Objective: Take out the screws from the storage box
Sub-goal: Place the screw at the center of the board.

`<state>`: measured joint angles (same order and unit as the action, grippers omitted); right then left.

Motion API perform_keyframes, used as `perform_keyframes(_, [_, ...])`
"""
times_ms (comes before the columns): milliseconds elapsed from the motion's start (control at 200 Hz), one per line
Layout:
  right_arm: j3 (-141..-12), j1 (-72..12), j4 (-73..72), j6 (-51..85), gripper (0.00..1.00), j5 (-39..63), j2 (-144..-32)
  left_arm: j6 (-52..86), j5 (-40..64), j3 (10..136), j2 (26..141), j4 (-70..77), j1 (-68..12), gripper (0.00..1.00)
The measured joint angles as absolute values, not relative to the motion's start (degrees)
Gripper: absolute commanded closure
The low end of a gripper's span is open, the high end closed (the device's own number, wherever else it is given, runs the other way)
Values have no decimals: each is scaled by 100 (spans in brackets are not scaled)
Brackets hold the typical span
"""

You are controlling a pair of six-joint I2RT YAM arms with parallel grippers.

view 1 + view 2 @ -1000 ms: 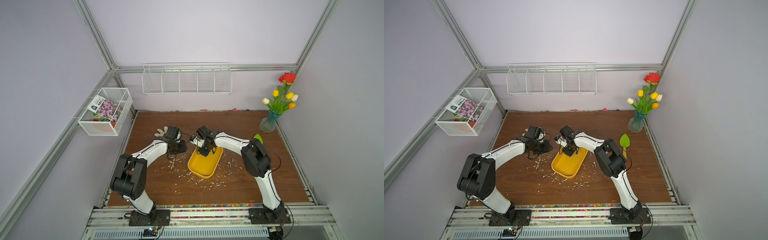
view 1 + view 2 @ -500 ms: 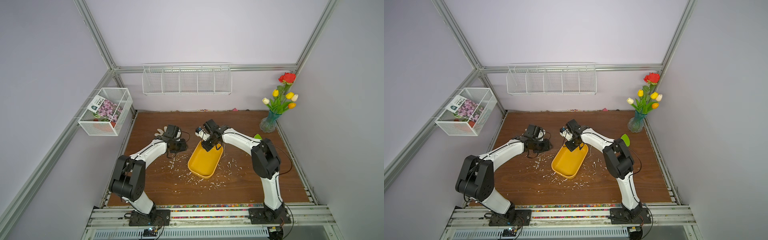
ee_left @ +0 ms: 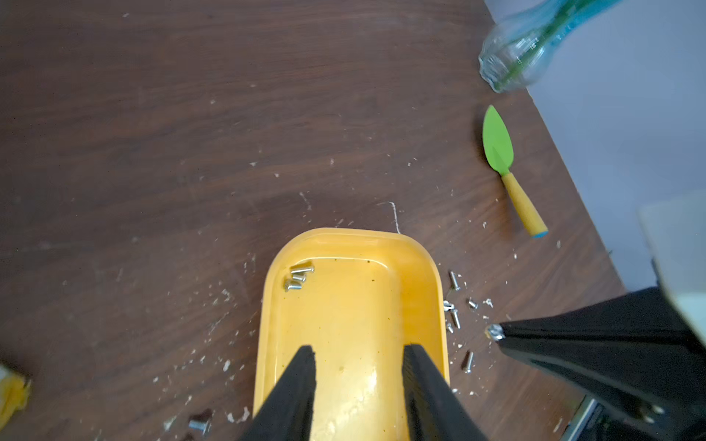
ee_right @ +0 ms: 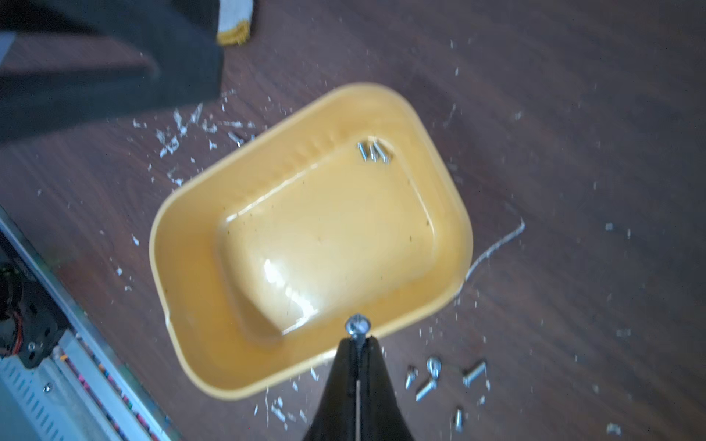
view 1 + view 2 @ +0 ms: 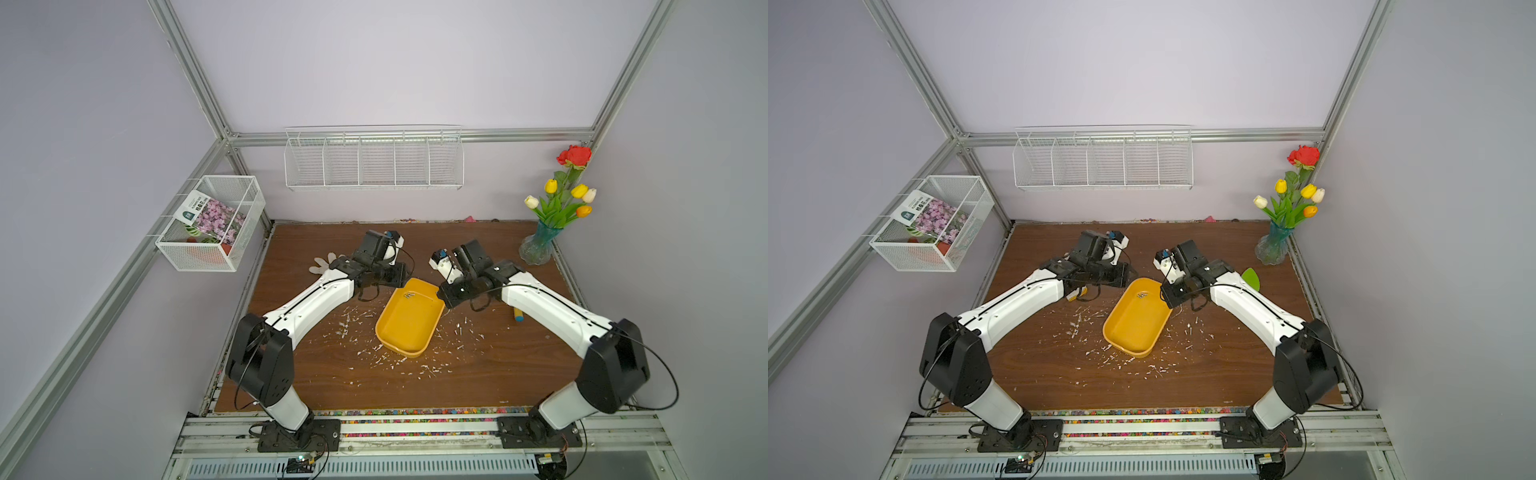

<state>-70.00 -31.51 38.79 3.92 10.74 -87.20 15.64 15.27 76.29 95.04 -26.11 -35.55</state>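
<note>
The yellow storage box (image 5: 409,328) (image 5: 1137,326) lies mid-table. Three screws (image 3: 298,277) (image 4: 372,151) cluster in a far corner of it, a small grey dot (image 5: 409,296) in a top view. Several more screws (image 4: 431,374) (image 3: 454,307) lie on the wood beside the box. My right gripper (image 4: 358,341) is shut on one screw (image 4: 358,326), held just past the box's rim (image 4: 420,319) above the table. My left gripper (image 3: 359,355) hangs open over the box's floor (image 3: 355,305), nothing between its fingers.
White flecks of debris (image 5: 353,324) litter the wood around the box. A white glove (image 5: 322,264) lies behind the left arm. A green leaf-shaped spatula with a yellow handle (image 3: 504,160) and a glass vase of flowers (image 5: 540,245) stand to the right.
My right gripper has moved from over the box's far end out past its right rim, carrying a screw. My left gripper has shifted right, to the box's far end.
</note>
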Motion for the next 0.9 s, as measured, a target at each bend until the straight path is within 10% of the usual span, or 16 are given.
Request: perform_keyframes(900, [-5315,-3146,3529,1581,100,301,-8925,1197,80,9032,11784,-3763,-4316,56])
